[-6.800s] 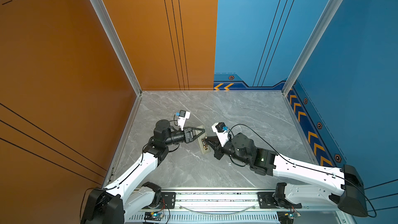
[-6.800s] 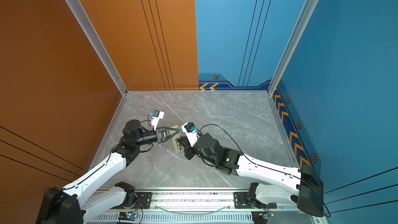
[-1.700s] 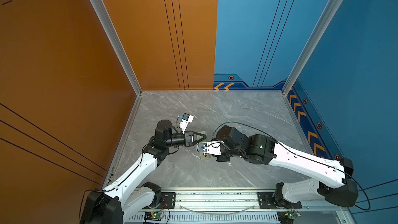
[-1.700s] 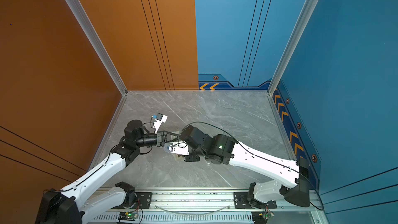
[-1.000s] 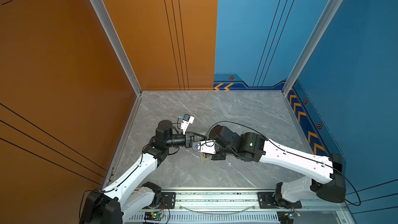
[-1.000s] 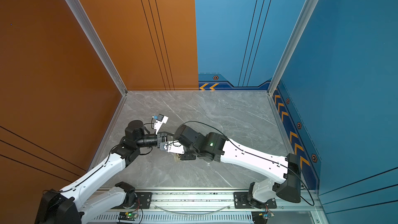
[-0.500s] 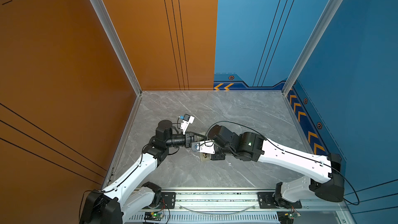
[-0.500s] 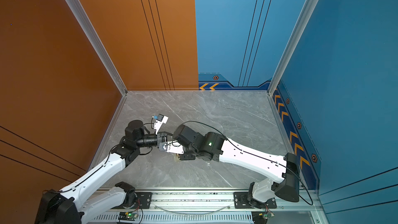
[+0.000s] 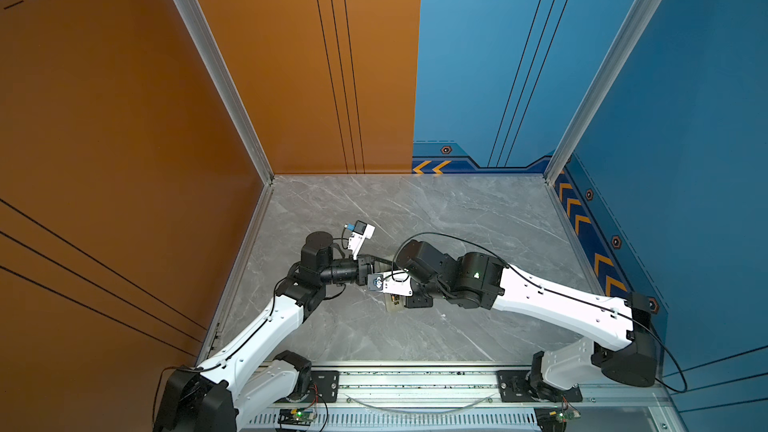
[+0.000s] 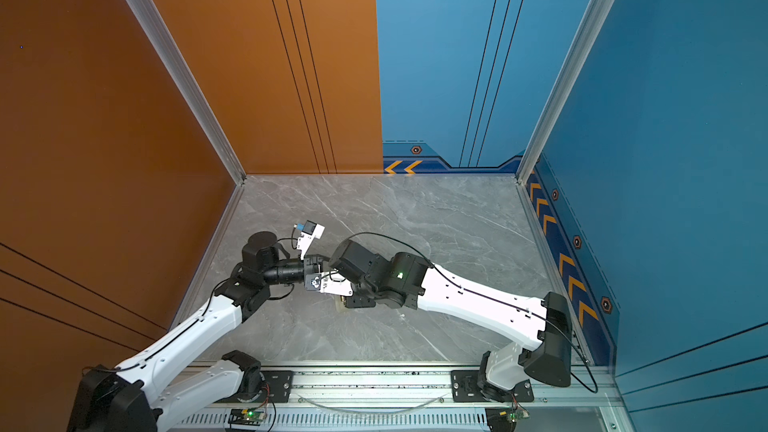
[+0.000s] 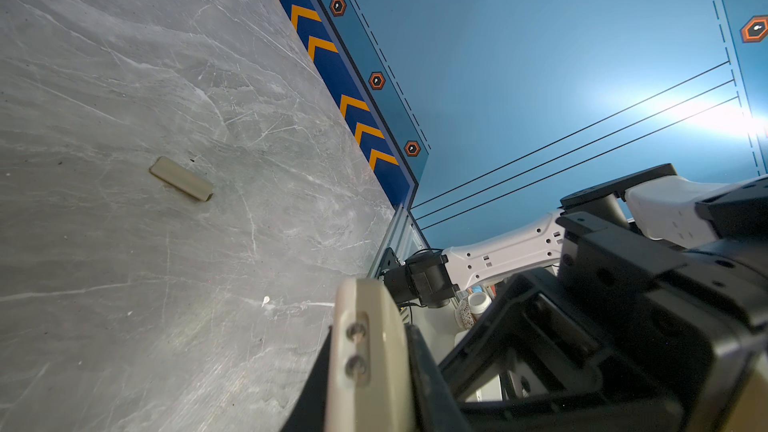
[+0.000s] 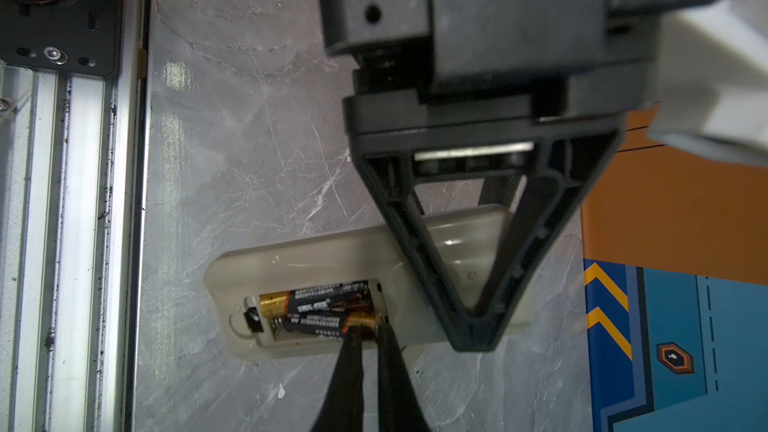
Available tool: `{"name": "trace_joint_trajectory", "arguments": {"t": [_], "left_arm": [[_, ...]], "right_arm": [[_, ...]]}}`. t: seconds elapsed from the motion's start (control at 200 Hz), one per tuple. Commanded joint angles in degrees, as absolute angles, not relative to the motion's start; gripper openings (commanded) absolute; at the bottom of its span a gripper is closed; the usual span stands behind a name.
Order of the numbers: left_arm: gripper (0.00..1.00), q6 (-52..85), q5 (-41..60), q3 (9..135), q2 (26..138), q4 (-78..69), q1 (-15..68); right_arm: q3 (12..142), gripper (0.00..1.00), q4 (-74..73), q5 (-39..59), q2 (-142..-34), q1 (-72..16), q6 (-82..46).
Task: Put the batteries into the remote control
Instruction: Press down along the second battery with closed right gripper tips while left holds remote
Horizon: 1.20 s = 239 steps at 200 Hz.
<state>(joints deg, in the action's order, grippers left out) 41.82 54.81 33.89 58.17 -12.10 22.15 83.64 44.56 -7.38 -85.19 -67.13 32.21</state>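
The remote control [image 12: 332, 261] is cream-white. The batteries [image 12: 328, 305] are black with copper-gold ends. The counter [image 12: 249, 139] is grey marble veined white. Yellow chevrons [image 9: 581, 220] edge the blue wall [image 9: 685, 118].

top views: high, downward, same table [image 9: 457, 218] | left wrist: low, sideways | right wrist — close over remote control [image 12: 332, 259]

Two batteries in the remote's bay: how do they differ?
The outer battery, along the remote control's long edge, has its copper end at the right gripper; the inner battery points its copper end the opposite way. The right gripper's shut tips appear to touch the outer battery; no gripper is at the inner battery. Shared: both black, equal size, lengthwise in the open bay.
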Motion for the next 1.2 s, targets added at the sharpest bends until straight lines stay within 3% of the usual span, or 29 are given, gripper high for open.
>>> {"name": "trace_joint_trajectory", "arguments": {"t": [0.0, 1.192], "left_arm": [[0.00, 41.8, 57.8, 36.0, 56.8, -14.1, 22.4], [0.00, 41.7, 58.1, 36.2, 56.7, -14.1, 22.3]], "right_arm": [[84.3, 0.07, 46.6, -9.0, -87.0, -67.0, 32.6], [85.3, 0.06, 49.7, -8.7, -92.3, -67.8, 32.6]]}}
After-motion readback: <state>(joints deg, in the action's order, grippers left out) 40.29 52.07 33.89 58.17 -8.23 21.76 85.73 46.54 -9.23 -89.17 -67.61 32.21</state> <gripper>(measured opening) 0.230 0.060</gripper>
